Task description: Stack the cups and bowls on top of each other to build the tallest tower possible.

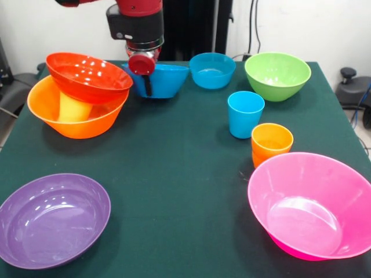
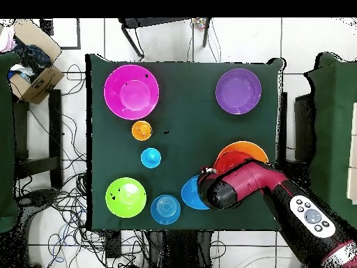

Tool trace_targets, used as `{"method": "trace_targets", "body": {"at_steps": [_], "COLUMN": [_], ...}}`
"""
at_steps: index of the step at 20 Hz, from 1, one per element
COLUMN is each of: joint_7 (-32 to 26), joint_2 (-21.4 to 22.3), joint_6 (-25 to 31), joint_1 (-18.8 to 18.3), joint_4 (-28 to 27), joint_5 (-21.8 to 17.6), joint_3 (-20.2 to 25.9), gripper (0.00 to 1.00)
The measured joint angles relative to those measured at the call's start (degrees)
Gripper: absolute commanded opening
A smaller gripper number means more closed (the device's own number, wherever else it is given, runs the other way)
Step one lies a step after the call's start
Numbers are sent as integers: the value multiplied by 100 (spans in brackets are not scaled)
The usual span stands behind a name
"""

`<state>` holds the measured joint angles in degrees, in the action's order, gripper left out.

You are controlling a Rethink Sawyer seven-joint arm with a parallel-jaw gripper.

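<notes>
My gripper hangs at the back of the table, with one black finger down the near outside wall of a blue bowl. The jaws are shut on that bowl's rim. The bowl sits low at the table. To its left the tower is a big orange bowl holding the yellow cup, with a red-orange bowl tilted on top. The second blue bowl, green bowl, blue cup, nested orange cups, pink bowl and purple bowl stand apart.
In the overhead view my arm covers part of the orange bowl, with the held blue bowl beside it. The dark green table has chairs and a cardboard box around it.
</notes>
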<state>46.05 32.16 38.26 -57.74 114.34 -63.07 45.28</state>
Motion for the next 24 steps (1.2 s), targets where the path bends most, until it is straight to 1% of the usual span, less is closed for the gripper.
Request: {"method": "trace_targets", "body": {"at_steps": [7, 12, 24], "joint_7": [0, 0, 0], "joint_2": [257, 427, 748], "joint_6": [-2, -2, -2], "joint_1": [-18, 20, 281], "joint_4": [51, 199, 510], "joint_5": [89, 223, 360], "joint_3": [1, 0, -17], "gripper": [0, 0, 0]}}
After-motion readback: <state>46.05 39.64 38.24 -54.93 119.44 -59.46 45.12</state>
